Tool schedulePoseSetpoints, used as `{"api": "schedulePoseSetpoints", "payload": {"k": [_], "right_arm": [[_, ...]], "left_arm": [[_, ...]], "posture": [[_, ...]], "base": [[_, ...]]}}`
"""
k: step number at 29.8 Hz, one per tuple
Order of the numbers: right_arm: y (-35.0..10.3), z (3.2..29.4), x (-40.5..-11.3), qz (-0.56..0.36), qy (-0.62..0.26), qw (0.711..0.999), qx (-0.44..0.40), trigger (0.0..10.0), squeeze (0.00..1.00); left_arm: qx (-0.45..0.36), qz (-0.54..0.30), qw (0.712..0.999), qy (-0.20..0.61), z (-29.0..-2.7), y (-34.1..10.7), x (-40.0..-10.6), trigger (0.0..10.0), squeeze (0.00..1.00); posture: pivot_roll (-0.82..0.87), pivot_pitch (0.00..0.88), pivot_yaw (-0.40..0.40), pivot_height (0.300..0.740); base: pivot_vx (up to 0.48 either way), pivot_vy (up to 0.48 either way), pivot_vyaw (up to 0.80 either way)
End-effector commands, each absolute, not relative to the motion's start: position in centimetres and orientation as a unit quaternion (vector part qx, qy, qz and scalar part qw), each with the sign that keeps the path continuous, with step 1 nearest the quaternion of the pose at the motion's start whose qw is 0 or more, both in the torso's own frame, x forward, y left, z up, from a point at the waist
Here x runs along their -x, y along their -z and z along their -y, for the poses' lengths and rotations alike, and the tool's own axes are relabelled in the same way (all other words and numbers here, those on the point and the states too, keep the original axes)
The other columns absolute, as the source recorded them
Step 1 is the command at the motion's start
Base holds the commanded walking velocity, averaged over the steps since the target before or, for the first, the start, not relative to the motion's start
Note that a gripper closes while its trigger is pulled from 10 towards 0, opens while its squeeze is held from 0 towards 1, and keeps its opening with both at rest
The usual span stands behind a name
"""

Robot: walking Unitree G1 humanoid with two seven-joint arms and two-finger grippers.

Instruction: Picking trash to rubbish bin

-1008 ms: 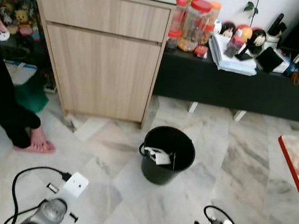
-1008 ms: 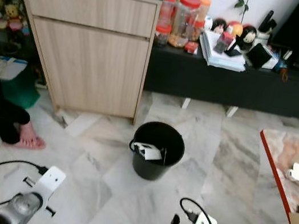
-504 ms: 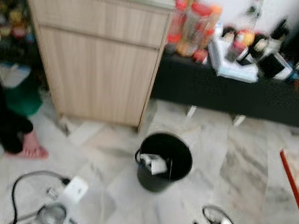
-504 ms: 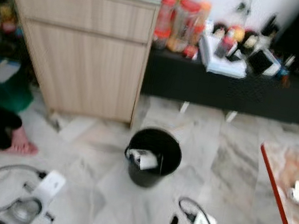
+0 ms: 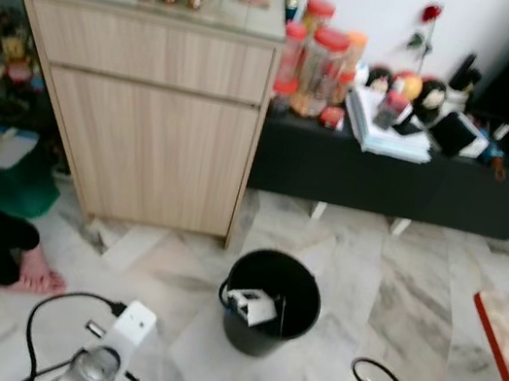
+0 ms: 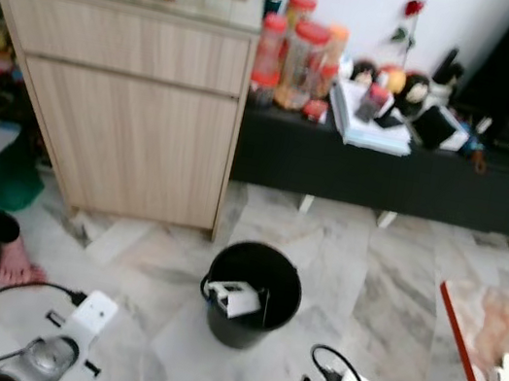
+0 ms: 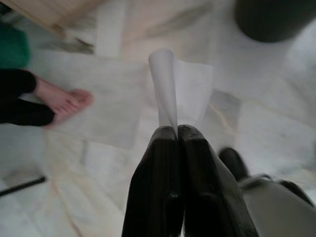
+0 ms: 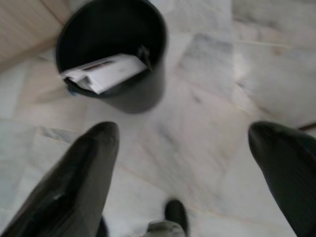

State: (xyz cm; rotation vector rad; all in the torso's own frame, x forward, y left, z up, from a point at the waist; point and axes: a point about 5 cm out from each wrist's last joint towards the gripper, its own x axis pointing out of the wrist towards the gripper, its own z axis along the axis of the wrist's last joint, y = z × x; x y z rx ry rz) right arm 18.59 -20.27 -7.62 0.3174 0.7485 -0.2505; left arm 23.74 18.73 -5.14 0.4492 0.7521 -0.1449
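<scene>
Standing on marble floor near wooden cabinet: black rubbish bin, white paper inside. Right tool spread wide to the right of it. Left tool clamped on curled white paper scrap above floor.

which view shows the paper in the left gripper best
The left wrist view: the white paper stands pinched between the left gripper's shut fingers. The eye views show the left arm, not the paper.
</scene>
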Motion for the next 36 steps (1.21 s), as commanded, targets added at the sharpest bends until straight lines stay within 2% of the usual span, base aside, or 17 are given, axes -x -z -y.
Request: {"api": "schedulePoseSetpoints", "payload": {"k": [1,36], "right_arm": [[7.80,21.26,-17.88,-0.371,0.134,0.907,-0.146,10.0,0.00],[8.06,21.58,-17.43,-0.388,0.135,0.899,-0.150,10.0,0.00]], "left_arm": [[-0.216,-0.362,0.903,0.086,-17.70,5.25,-23.76,10.0,0.00],[-0.208,-0.356,0.908,0.078,-17.55,4.92,-24.29,10.0,0.00]], "posture": [[0.07,0.064,-0.083,0.740],[0.07,0.104,-0.100,0.740]], "base": [[0.334,0.000,0.00],[0.333,0.000,0.00]]}}
